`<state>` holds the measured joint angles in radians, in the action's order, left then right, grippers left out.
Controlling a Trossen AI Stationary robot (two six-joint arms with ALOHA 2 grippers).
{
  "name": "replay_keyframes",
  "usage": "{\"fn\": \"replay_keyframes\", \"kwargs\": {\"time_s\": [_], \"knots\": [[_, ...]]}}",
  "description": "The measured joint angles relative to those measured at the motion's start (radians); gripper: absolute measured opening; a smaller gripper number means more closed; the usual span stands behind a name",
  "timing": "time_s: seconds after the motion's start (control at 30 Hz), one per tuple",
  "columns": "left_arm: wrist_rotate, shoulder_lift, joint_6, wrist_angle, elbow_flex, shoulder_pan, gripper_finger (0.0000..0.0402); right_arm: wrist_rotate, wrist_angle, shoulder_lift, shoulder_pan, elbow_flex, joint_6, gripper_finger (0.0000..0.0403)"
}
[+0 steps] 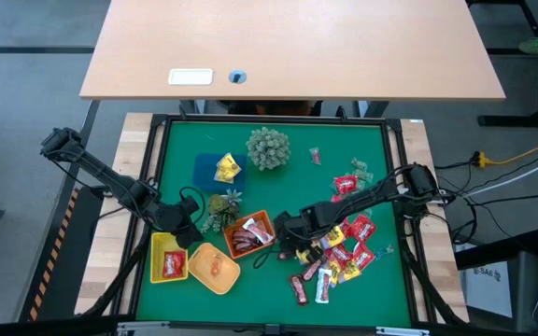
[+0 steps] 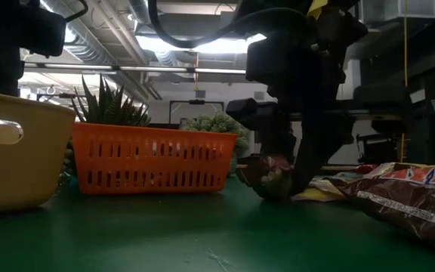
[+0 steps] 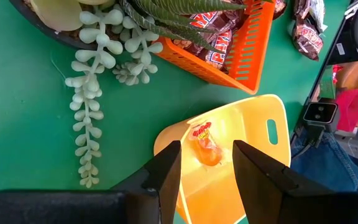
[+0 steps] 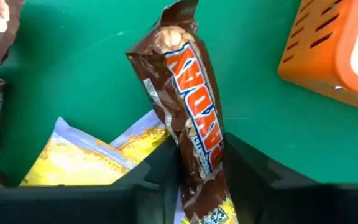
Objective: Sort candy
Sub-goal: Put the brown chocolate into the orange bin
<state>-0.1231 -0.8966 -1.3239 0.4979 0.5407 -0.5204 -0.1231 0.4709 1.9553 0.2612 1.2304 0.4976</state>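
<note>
A pile of candy [image 1: 346,250] in red, yellow and brown wrappers lies on the green mat at the right. At its left edge, my right gripper [image 4: 204,165] is shut on a dark brown bar [image 4: 188,74] and points steeply down. An orange basket [image 1: 248,233] holds more brown bars. My left gripper [image 3: 207,152] hangs open over a yellow tray [image 3: 253,118] that holds one orange sweet [image 3: 205,146]. A second yellow tray [image 1: 169,259] holds a red packet, and a blue tray [image 1: 215,168] holds a yellow packet. My right gripper pinches the brown bar between its two fingers, on the two long edges near its end [image 4: 199,158]. The fingers come steeply from above and lie across the bar. The bar's far end [image 4: 176,28] reaches out over the mat; in the low view the bar's underside [image 2: 272,189] sits at mat level.
A spiky pale green plant ball [image 1: 267,147] stands at the far middle. A succulent with beaded stems [image 3: 95,74] sits beside the orange basket. Yellow packets [image 4: 79,158] lie under the held bar. The near left of the mat [image 1: 250,303] has free room.
</note>
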Motion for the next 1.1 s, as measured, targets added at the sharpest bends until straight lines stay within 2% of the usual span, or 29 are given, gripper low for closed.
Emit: {"fn": "replay_keyframes", "kwargs": {"time_s": [0.27, 0.57, 0.73, 0.8, 0.93, 1.1], "knots": [[0.000, 0.000, 0.000, 0.000, 0.000, 0.000, 0.0131, 0.002, 0.036, -0.025, 0.000, -0.003, -0.070, 0.0068], [-0.020, 0.000, 0.000, -0.007, 0.000, 0.000, 0.0131, -0.012, 0.109, -0.100, 0.001, -0.003, -0.179, 0.0073], [-0.022, 0.000, 0.000, -0.016, 0.000, 0.000, 0.0131, -0.019, 0.094, -0.156, 0.001, -0.003, -0.185, 0.0073], [-0.022, 0.000, 0.000, -0.023, 0.000, 0.000, 0.0131, -0.015, 0.062, -0.178, 0.001, -0.003, -0.185, 0.0073], [-0.022, 0.000, 0.000, -0.023, 0.000, 0.000, 0.0131, 0.061, -0.055, -0.195, 0.000, -0.002, -0.170, 0.0073], [-0.025, 0.000, 0.000, -0.022, 0.000, 0.000, 0.0131, 0.142, -0.274, -0.188, 0.000, -0.001, -0.149, 0.0073]]}}
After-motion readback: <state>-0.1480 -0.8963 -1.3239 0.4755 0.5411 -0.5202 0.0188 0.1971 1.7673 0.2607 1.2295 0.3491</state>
